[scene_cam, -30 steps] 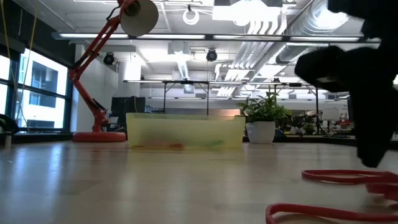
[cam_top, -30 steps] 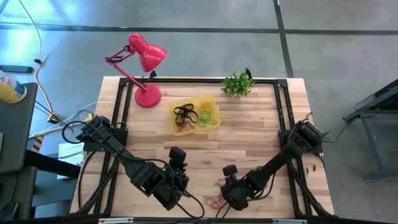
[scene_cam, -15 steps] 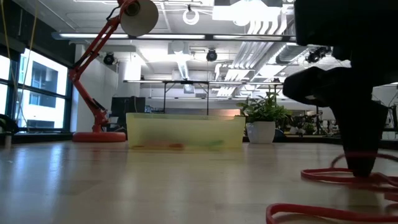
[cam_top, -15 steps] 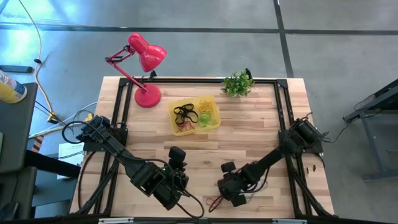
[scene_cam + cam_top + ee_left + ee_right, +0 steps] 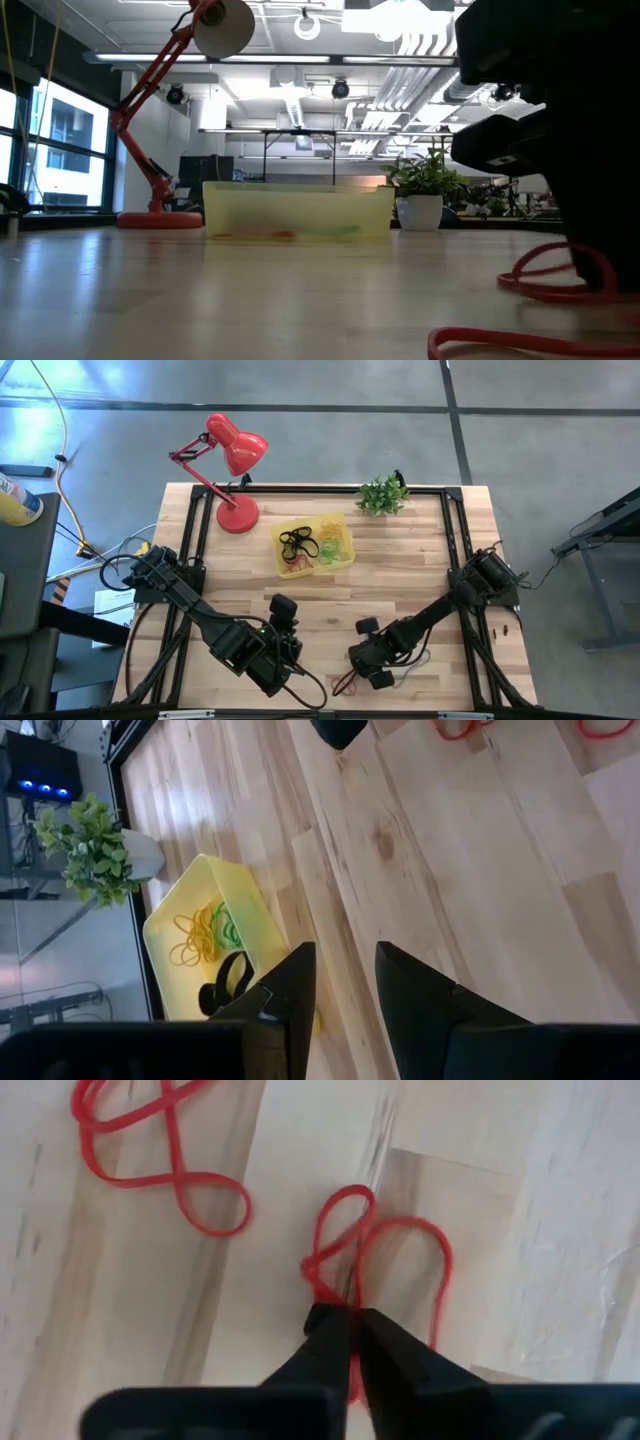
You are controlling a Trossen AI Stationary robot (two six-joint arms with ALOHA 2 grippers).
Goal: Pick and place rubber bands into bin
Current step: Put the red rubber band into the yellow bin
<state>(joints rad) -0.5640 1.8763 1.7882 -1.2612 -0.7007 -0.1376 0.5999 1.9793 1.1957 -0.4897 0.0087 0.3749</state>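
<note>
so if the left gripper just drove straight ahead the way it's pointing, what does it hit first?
Probably the table. The left gripper points down at bare table, and nothing shows between. Depth is hard to judge.

My right gripper (image 5: 345, 1325): lowered to the counter (image 5: 420, 580) at its near edge, fingers pinched together on a red rubber band (image 5: 385, 1255). My left gripper (image 5: 345, 980): held above the counter's near edge, fingers slightly parted, nothing between them.
</note>
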